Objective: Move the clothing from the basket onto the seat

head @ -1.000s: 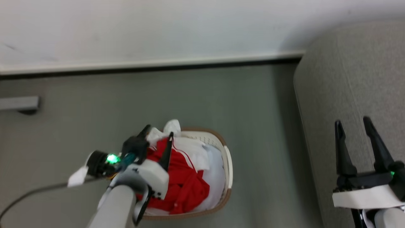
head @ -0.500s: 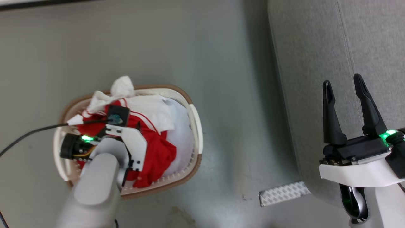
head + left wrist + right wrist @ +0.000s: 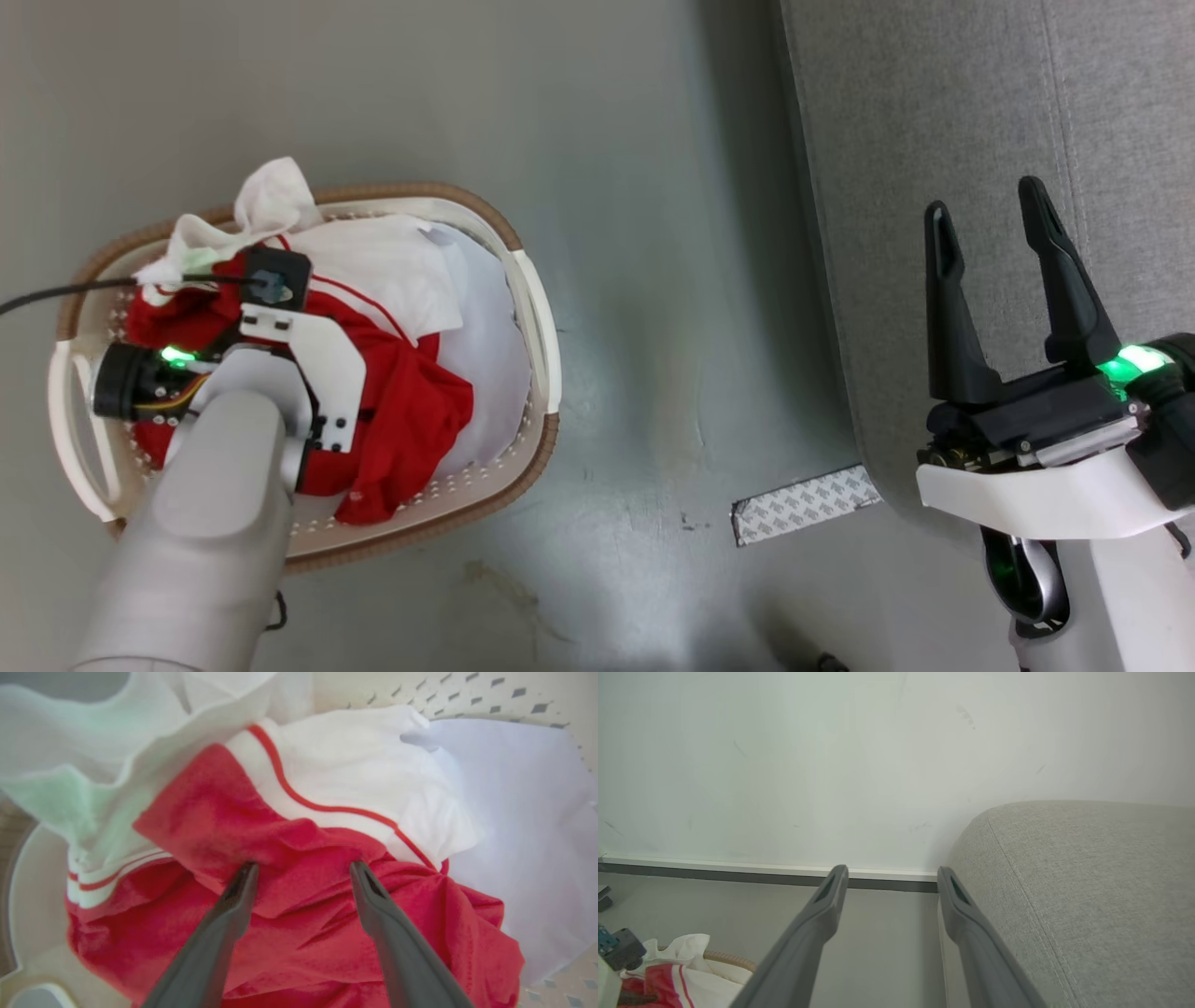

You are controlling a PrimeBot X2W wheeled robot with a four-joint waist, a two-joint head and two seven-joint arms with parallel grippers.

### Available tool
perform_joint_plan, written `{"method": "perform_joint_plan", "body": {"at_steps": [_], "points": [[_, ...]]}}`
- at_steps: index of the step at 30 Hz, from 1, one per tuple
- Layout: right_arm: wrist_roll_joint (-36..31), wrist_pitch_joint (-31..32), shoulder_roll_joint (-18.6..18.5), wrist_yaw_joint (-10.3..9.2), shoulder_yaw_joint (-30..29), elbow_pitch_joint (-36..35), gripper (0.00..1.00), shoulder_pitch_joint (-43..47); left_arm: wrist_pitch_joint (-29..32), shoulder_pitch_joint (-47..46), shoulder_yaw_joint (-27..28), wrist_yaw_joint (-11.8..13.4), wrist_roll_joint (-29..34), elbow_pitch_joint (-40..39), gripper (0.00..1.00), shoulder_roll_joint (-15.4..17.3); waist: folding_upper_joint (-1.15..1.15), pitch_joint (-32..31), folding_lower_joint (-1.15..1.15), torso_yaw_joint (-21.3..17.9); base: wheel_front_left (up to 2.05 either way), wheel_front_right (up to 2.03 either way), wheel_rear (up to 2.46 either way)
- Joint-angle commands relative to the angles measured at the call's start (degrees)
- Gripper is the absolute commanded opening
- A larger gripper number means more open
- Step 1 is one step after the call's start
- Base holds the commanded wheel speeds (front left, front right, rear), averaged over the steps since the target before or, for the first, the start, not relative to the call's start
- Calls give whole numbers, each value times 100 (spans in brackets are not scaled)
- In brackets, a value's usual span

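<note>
The clothing (image 3: pixel 299 896) was soft, matt red cloth. The basket (image 3: pixel 537 308) was smooth cream plastic with a woven-look brown rim. At right, the seat (image 3: pixel 934 112) was coarse grey fabric, and the floor (image 3: pixel 653 280) looked faintly glossy.

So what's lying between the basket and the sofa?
Mostly bare grey floor, seen in the head view; a pale patterned strip lies by the sofa.

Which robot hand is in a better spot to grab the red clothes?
The left hand: it is open, with both tips on the red clothing inside the laundry basket. The right hand is open too, but over by the grey sofa, away from the basket.
</note>
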Motion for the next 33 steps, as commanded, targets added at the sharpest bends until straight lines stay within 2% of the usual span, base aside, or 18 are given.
{"method": "perform_joint_plan", "body": {"at_steps": [1,13,14,15,16,17,21,25,28,30,33], "points": [[69,4,11,17,31,-32,100,-93,49,-100,-36,-30,46,66,100,73,0,81,-1,-47,0,0,0],[337,4,11,17,181,-201,100,-82,244,-543,-354,-142,285,424,100,381,0,544,-1,-330,0,0,0],[363,4,12,17,172,-207,100,-70,225,-562,-379,-145,284,447,81,395,0,564,-1,-342,0,0,0],[376,4,12,17,165,-212,100,-64,195,-582,-423,-159,315,467,19,410,0,578,-1,-352,0,0,0],[376,4,12,17,165,-212,100,-64,195,-582,-423,-159,315,467,19,410,0,578,-1,-352,0,0,0],[395,4,12,17,158,-215,100,-60,155,-605,-438,-148,299,483,0,415,0,586,-1,-360,0,0,0],[427,4,10,17,94,-190,100,-23,43,-576,-507,-216,248,596,0,332,0,521,-1,-325,0,0,0],[386,4,9,17,-43,-131,100,58,-316,-439,-491,-308,72,554,0,121,0,280,-1,-148,0,0,0],[302,3,0,17,-203,-47,100,203,-687,-236,-473,-293,-85,422,0,-105,0,-45,-1,71,0,0,0],[251,4,-48,17,-429,18,100,399,-1067,39,-459,-373,-272,215,0,-351,0,-480,-1,322,0,0,0],[229,4,-79,17,-605,44,100,553,-1249,224,-453,-435,-356,45,0,-463,0,-788,-1,493,0,0,0]]}}
